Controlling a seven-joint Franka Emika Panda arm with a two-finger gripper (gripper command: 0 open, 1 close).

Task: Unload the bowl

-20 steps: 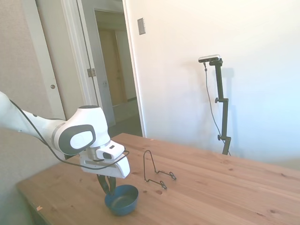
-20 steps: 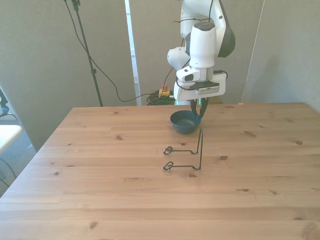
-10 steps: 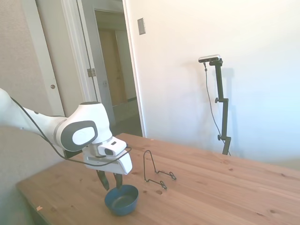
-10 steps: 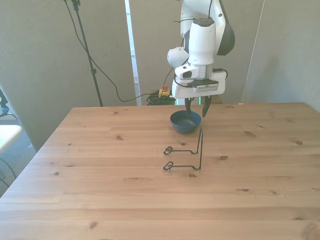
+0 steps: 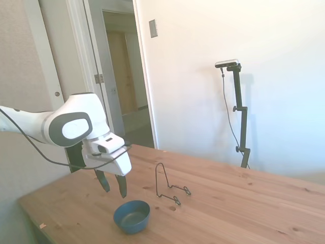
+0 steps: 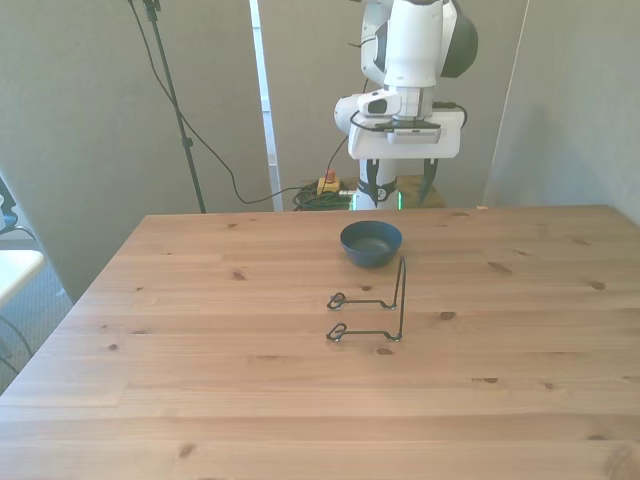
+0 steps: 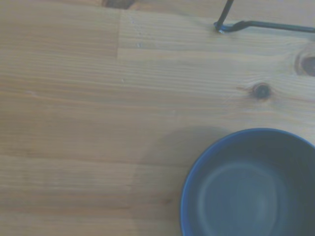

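The small dark blue bowl [image 5: 132, 215] [image 6: 371, 242] [image 7: 248, 187] sits upright on the wooden table [image 6: 200, 380], apart from the thin black wire rack [image 5: 169, 187] [image 6: 380, 310]. My gripper [image 5: 112, 185] [image 6: 398, 184] hangs open in the air above the bowl and slightly behind it, holding nothing. The bowl looks empty inside. In the wrist view a corner of the wire rack [image 7: 246, 23] shows beside the bowl.
The rack stands between the bowl and the table's middle. In the side view an open doorway [image 5: 124, 76] lies behind the arm. Cables and a stand [image 6: 175, 110] rise behind the table in the front view.
My gripper opened off the bowl's rim and rose straight up. The bowl stays where it was set on the table.
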